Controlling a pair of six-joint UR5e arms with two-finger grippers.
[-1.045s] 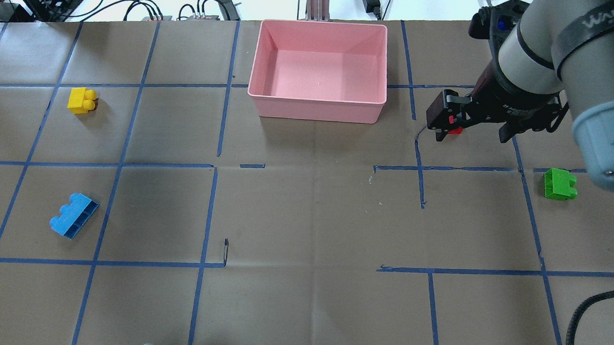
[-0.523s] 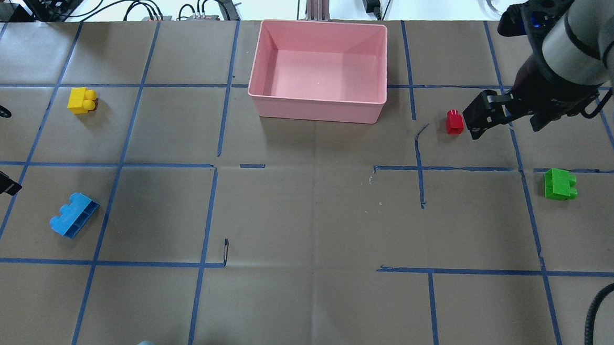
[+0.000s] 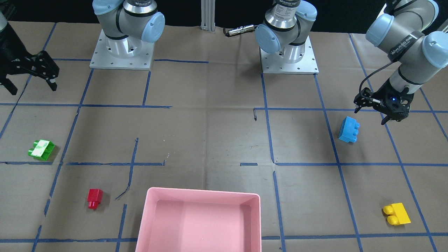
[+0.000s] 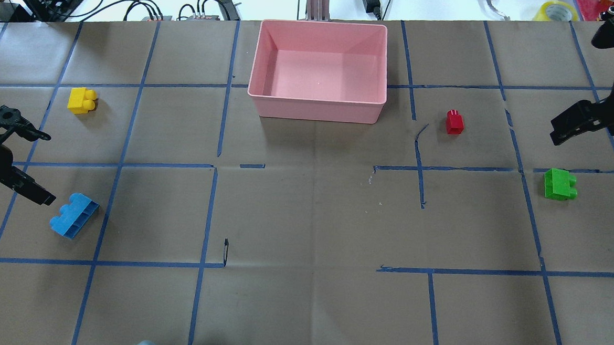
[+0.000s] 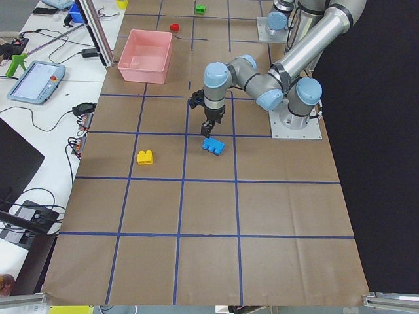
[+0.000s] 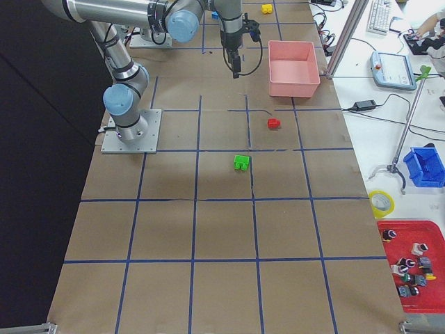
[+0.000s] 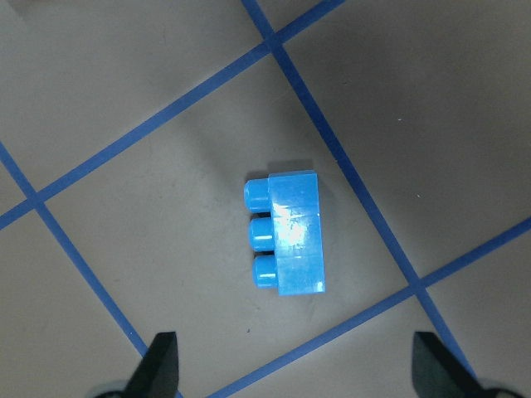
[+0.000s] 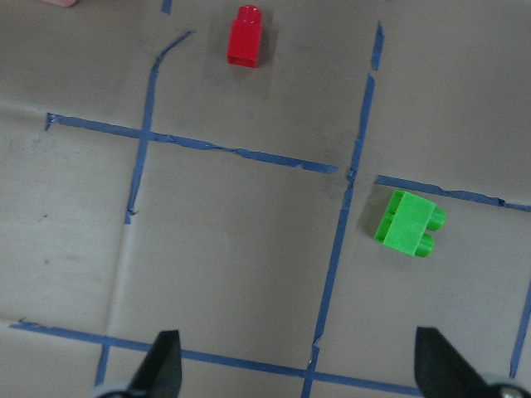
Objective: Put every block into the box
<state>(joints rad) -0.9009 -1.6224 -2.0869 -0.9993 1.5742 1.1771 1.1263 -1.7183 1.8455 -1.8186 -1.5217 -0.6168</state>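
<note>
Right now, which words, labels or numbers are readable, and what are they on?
"WANJEED", as best it reads: black band on the left arm.
Similar bands on both shoulder joints: partly cut off, unclear.
Blocks and box: no text.
Tablet screen beside the table: too small to read.

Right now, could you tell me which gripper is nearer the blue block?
Left. The left gripper hangs beside the blue block; the right gripper is across the table near the green block.

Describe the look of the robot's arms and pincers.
The left arm and right arm are silver-grey tubes with pale blue joint caps and dark bands bearing white lettering. The left pincer and right pincer are black and two-fingered. A thin black cable loops beside the left wrist.
</note>
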